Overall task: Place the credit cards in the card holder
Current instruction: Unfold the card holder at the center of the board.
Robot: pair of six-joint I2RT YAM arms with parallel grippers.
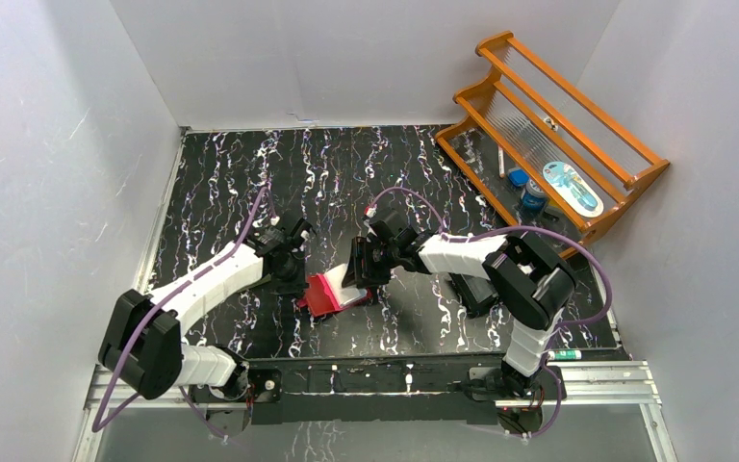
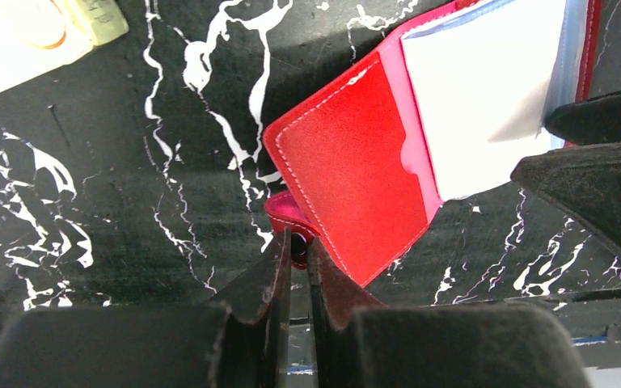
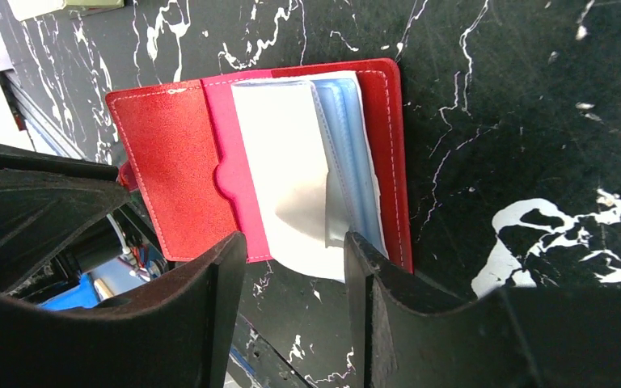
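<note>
Lying across the whole cell: black white-veined marble-pattern tabletop, white walls on three sides. Orange wooden slatted rack stands at the far right corner, well apart from the work.

Both arms reach to the near middle. The dark red folding card holder lies there, spread open and flat, inside face up.

Left end effector: jaws together, pinching the small red tab at the holder's near left corner and pinning it.

Right end effector: jaws apart, straddling the near edge of a white rectangular leaf that stands up from the clear pale bluish plastic pockets. Cannot tell if that leaf is a card or a pocket sheet, or whether either finger touches it.

Pale flat pieces sit far left in the left wrist view, apart from the holder; too cropped to call them cards. No orange card in any view.

Judgement: holder opened and braced, pocket being parted. No card is confirmed seated, so most of the loading looks undone.
</note>
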